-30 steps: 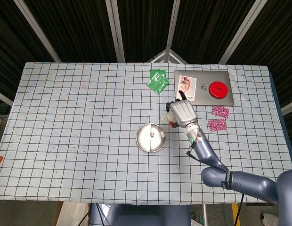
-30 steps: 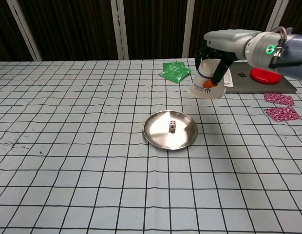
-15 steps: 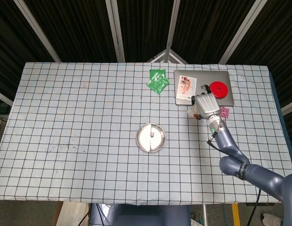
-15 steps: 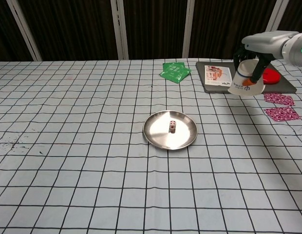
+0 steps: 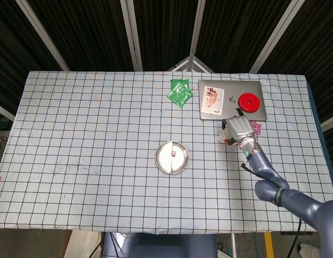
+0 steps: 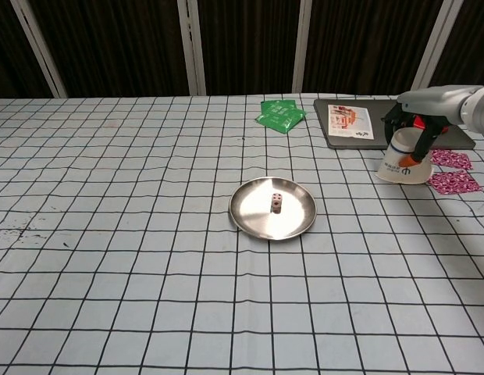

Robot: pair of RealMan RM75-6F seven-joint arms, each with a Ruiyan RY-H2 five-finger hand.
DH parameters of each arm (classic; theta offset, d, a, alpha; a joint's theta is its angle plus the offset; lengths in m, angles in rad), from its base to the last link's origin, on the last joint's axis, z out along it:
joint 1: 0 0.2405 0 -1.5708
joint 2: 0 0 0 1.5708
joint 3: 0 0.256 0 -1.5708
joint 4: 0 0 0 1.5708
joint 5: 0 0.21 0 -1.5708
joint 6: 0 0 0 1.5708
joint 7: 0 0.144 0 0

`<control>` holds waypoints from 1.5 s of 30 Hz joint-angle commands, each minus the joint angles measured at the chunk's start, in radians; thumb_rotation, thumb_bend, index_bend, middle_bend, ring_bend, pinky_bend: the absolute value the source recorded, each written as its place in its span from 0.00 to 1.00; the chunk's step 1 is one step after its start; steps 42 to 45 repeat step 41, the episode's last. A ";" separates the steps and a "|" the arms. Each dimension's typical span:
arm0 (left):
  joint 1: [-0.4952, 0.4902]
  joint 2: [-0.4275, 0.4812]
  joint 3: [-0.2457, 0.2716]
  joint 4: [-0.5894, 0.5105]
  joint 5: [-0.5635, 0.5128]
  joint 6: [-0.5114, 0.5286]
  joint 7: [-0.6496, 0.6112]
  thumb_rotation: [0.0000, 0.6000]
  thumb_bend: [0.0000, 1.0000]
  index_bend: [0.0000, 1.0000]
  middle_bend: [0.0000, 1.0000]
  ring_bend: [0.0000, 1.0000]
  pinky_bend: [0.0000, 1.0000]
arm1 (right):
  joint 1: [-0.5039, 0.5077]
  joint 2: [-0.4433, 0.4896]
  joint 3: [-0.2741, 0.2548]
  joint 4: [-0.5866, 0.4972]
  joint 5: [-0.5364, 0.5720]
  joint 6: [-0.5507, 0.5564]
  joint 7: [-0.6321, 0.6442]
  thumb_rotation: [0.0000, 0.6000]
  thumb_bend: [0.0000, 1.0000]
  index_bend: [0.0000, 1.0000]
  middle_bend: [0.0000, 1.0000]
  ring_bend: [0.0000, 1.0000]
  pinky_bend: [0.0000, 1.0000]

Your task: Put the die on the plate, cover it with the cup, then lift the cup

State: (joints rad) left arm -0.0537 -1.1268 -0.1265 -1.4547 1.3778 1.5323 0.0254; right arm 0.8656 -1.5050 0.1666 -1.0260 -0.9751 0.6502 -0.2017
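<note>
A small die (image 6: 277, 202) (image 5: 172, 155) stands uncovered in the middle of the round metal plate (image 6: 253, 217) (image 5: 162, 163) at the table's centre. My right hand (image 6: 411, 126) (image 5: 239, 128) grips a white paper cup (image 6: 402, 162) (image 5: 226, 135) from above. The cup is upside down, low over or on the cloth well to the right of the plate, beside the pink packets (image 6: 453, 181). Whether its rim touches the cloth I cannot tell. Only a fingertip of my left hand shows, at the left edge of the head view.
A closed grey laptop (image 5: 258, 112) holding a red disc (image 5: 248, 101) and a printed card (image 5: 212, 100) lies at the back right. Green sachets (image 5: 179, 91) lie behind the plate. Pink packets (image 5: 257, 127) sit by the right hand.
My right hand has carried the upturned cup from just behind the plate far to the right and lowered it toward the cloth near the pink packets. The die and plate have not moved.
</note>
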 commanded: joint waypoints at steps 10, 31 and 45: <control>-0.005 0.000 -0.002 0.002 0.002 -0.007 -0.015 1.00 0.29 0.26 0.00 0.00 0.00 | 0.001 0.166 -0.042 -0.165 0.225 -0.108 -0.094 1.00 0.00 0.00 0.00 0.05 0.00; 0.051 0.091 0.032 0.003 0.098 0.079 -0.297 1.00 0.29 0.26 0.00 0.00 0.00 | -0.505 0.548 -0.294 -1.054 -0.273 0.884 -0.300 1.00 0.00 0.00 0.00 0.05 0.00; 0.098 0.111 0.026 0.030 0.089 0.149 -0.378 1.00 0.29 0.27 0.00 0.00 0.00 | -0.694 0.508 -0.374 -0.909 -0.474 1.053 -0.163 1.00 0.00 0.04 0.04 0.05 0.00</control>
